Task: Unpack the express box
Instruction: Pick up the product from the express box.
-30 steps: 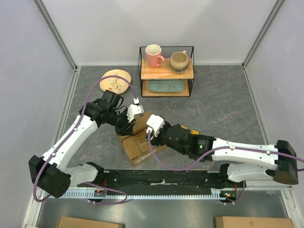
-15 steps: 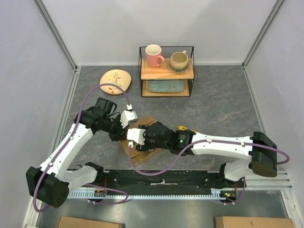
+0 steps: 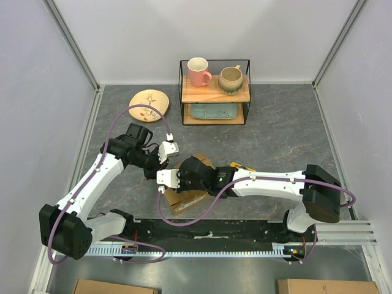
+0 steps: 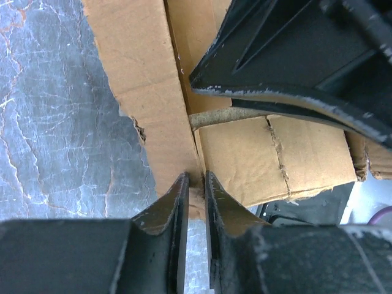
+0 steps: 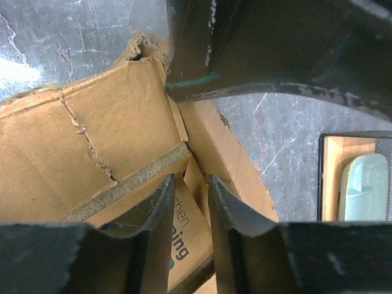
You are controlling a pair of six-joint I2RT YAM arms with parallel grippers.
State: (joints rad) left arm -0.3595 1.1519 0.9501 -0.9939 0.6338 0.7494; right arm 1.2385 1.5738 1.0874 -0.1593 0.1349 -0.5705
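Observation:
The express box (image 3: 187, 199) lies opened at the near middle of the table, largely covered by both arms. My left gripper (image 3: 158, 166) is at its left side. In the left wrist view the brown box (image 4: 245, 153) fills the top, and the left gripper (image 4: 196, 176) is shut on a thin cardboard flap edge. My right gripper (image 3: 171, 187) reaches across the box from the right. In the right wrist view the right gripper (image 5: 190, 177) straddles a flap corner of the box (image 5: 92, 141), open with a gap showing. A printed packet (image 5: 184, 245) lies inside.
A wire shelf rack (image 3: 214, 92) at the back holds a pink mug (image 3: 198, 71), a beige mug (image 3: 231, 78) and a teal tray (image 3: 213, 111). A patterned plate (image 3: 150, 103) lies left of it. A yellow-black tool (image 3: 239, 166) lies right of the box.
My right arm has swung left across the box and its jaws have narrowed around a flap corner. The left gripper shifted slightly and closed tighter on the flap edge.

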